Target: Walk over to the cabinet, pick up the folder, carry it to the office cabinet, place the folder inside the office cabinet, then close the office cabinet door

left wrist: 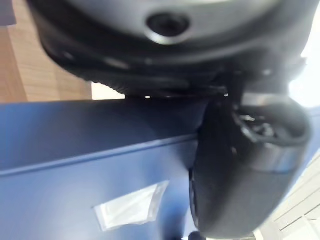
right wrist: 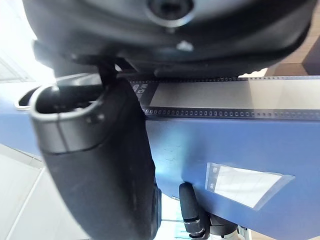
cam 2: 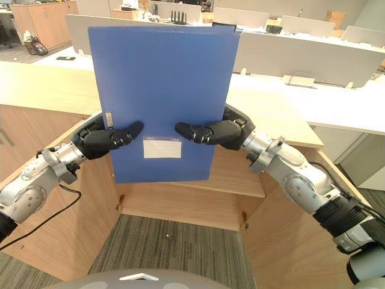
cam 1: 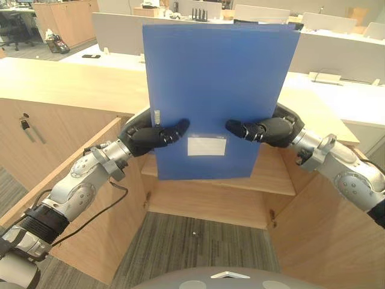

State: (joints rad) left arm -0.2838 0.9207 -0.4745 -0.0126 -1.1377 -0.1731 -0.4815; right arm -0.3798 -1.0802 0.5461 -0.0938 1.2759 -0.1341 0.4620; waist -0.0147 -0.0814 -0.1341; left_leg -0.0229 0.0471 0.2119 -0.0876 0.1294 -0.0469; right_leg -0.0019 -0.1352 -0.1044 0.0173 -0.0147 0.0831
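Note:
A blue folder [cam 1: 216, 78] with a white label [cam 1: 206, 146] stands upright in front of me, held from both sides above the open office cabinet [cam 1: 222, 198]. My left hand [cam 1: 147, 136] pinches its lower left edge, thumb across the front face. My right hand [cam 1: 271, 130] pinches the lower right edge the same way. In the left wrist view the thumb [left wrist: 235, 170] presses on the folder [left wrist: 85, 165]; in the right wrist view the thumb [right wrist: 100, 165] lies on the folder [right wrist: 240, 150]. The cabinet's shelf [cam 1: 271, 177] shows below the folder.
The cabinet's doors stand open at the left [cam 1: 66, 180] and right [cam 1: 325, 229]. Its wooden top [cam 1: 60, 84] runs left and right behind the folder. Beyond lie white desks with partitions [cam 2: 301, 57] and more wooden cabinets [cam 1: 66, 18]. Grey carpet [cam 1: 198, 241] lies in front.

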